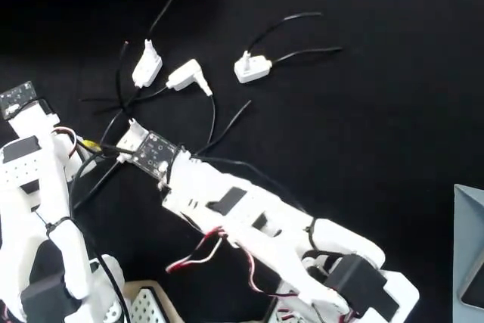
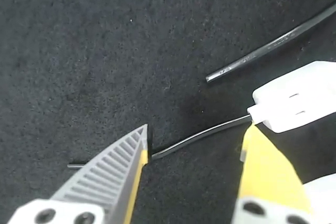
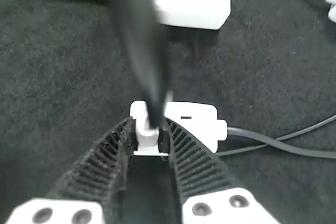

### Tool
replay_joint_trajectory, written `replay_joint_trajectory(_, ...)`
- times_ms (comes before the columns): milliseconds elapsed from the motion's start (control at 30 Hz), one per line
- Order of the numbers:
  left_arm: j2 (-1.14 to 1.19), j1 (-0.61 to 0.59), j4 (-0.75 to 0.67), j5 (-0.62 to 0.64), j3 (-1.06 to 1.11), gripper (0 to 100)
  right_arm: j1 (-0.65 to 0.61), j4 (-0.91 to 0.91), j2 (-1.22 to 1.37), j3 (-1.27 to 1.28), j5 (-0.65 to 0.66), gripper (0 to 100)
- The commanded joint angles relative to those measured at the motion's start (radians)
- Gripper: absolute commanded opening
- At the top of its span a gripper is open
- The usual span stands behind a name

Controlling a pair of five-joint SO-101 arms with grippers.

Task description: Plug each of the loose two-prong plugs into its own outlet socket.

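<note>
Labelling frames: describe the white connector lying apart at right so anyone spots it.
On the black table, three white connectors lie along its far side. Take the rightmost connector, apart from the close pair; two black wires arc rightward from it.

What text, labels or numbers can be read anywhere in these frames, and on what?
Black cable, left wrist view: faint pale print along its jacket, too small to read.
Circuit board on an arm, high view: tiny markings, unreadable.
White plug clamped in the right gripper: no text visible.
No text is legible anywhere.
</note>
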Motion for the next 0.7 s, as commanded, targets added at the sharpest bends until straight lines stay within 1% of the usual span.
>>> replay_joint_trajectory(0, -0.018, -0.010, -0.011, 0.006, -0.005, 28, -0.003, 0.048, 0.010, -0.005, 0.009, 1.1)
replay_joint_trajectory(67, -0.018, -0.010, -0.011, 0.006, -0.005, 28, -0.003, 0.048, 0.002, -0.012, 0.008, 1.3)
replay_joint_trajectory(133, -0.018, -0.008, -0.011, 0.006, -0.005, 29, -0.003, 0.049, 0.001, -0.024, -0.025, 1.8)
replay_joint_trajectory(233, -0.018, -0.005, -0.006, 0.006, -0.012, 29, -0.002, 0.058, -0.001, -0.051, -0.077, 10.0)
replay_joint_trajectory(333, -0.018, -0.004, -0.006, 0.006, -0.013, 29, -0.002, 0.115, -0.025, -0.082, -0.077, 18.3)
replay_joint_trajectory(467, -0.018, -0.005, -0.006, 0.006, -0.013, 29, -0.002, 0.218, -0.137, -0.124, -0.081, 19.1)
replay_joint_trajectory(667, -0.020, -0.002, -0.011, 0.006, -0.013, 29, -0.002, 0.365, -0.383, -0.120, -0.083, 19.1)
